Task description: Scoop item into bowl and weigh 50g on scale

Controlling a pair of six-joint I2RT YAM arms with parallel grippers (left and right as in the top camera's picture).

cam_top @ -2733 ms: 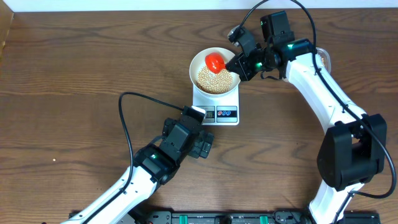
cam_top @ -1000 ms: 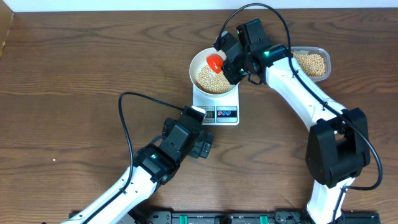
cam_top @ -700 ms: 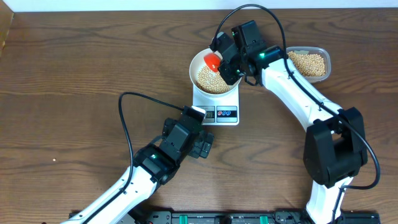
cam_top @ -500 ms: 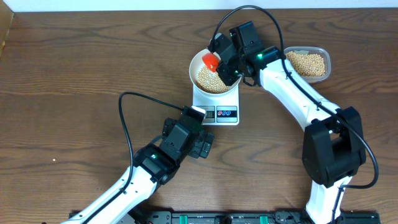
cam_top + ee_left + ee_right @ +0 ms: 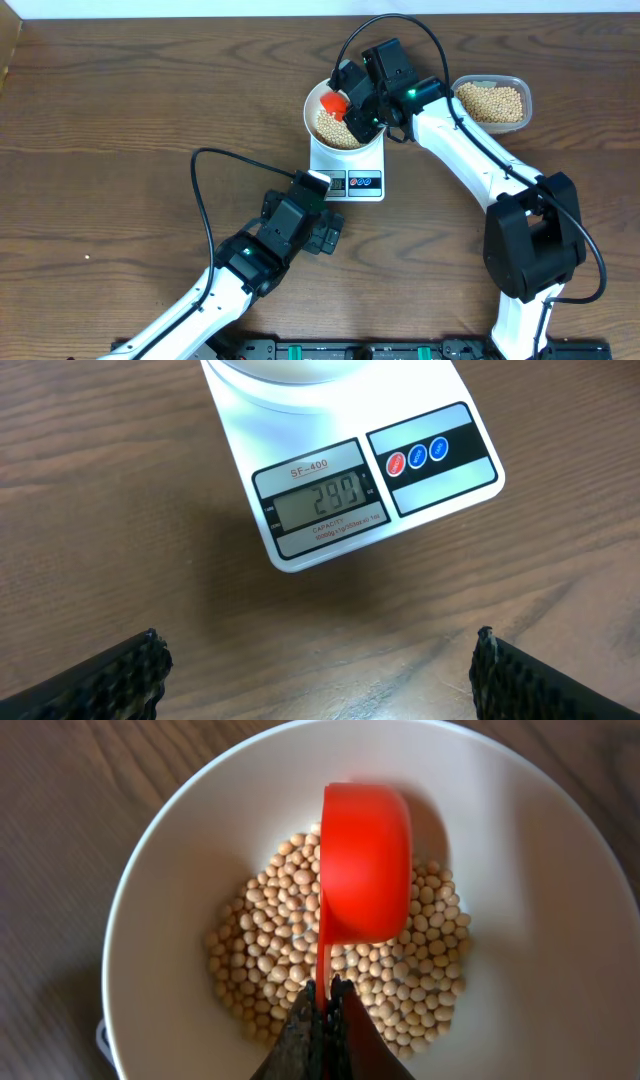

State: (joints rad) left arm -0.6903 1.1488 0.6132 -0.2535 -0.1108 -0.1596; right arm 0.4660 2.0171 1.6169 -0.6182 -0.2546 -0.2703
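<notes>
The white bowl (image 5: 322,96) stands on the white scale (image 5: 348,175) and holds a heap of tan beans (image 5: 290,935). My right gripper (image 5: 322,995) is shut on the thin handle of a red scoop (image 5: 365,860), which hangs turned on its side over the beans in the bowl (image 5: 520,950). The scoop (image 5: 334,103) is over the bowl's left part. In the left wrist view the scale (image 5: 345,480) shows its display, reading about 293, and its round buttons. My left gripper (image 5: 320,670) is open and empty over bare table in front of the scale.
A clear plastic tub (image 5: 492,101) with more beans stands to the right of the scale. A black cable (image 5: 215,160) loops over the table left of the scale. The right arm (image 5: 480,150) reaches across from the right.
My right gripper has moved left over the bowl, carrying the red scoop from the bowl's top middle to its left part. The left arm has not moved.
</notes>
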